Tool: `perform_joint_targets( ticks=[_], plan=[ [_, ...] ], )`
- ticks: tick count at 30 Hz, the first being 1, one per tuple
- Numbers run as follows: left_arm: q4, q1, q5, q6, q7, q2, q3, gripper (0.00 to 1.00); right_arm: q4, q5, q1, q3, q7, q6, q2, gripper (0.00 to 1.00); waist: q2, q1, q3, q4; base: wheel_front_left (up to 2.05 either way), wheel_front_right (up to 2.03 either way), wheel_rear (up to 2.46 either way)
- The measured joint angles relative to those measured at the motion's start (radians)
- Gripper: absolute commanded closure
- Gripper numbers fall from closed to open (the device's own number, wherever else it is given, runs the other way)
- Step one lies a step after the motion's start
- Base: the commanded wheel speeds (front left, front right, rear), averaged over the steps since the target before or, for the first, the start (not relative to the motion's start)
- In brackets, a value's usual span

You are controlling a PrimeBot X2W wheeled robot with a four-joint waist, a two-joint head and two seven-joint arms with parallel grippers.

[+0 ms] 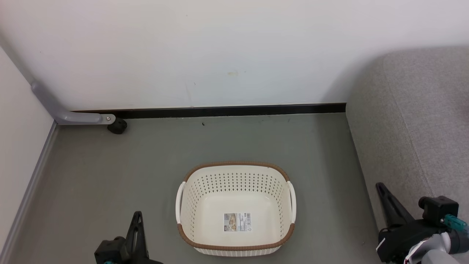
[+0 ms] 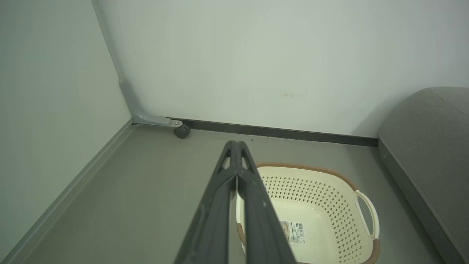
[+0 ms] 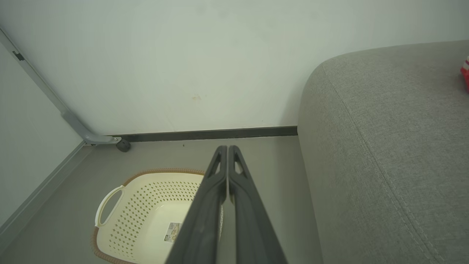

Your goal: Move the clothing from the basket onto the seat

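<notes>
The cream basket [image 1: 234, 172] with its brown rim stands on the grey floor, holding nothing but a paper label [image 1: 237, 222] on its bottom. It also shows in the left wrist view [image 2: 329, 205] and the right wrist view [image 3: 146, 205]. The grey seat [image 1: 414, 121] rises at the right. A scrap of red and white clothing [image 3: 465, 73] lies on the seat at the far right edge of the right wrist view. My left gripper [image 1: 137, 216] is shut and empty, left of the basket. My right gripper [image 1: 381, 187] is shut and empty beside the seat's front edge.
A white wall with a black baseboard [image 1: 227, 110] closes the back. A grey metal leg with a black caster [image 1: 117, 126] stands in the back left corner, where a side wall [image 1: 18, 139] meets the floor. Bare floor [image 1: 322, 146] lies between basket and seat.
</notes>
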Motion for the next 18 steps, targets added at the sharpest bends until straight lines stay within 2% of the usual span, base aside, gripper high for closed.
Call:
perform_joint_targets(
  ticks=[7,18],
  plan=[
    [0.012,0.012,-0.044,-0.01,0.02,-0.002,0.016,1.0,0.004,0.045,0.022,-0.028,0.018,0.002,0.023,1.0,0.0,0.0,-0.002,-0.004,0.0,0.0,0.0],
    [0.012,0.011,-0.205,-0.037,0.065,-0.004,0.043,1.0,-0.012,0.154,0.023,-0.093,0.062,0.011,0.054,1.0,0.0,0.0,-0.006,-0.01,0.0,0.0,0.0]
  ],
)
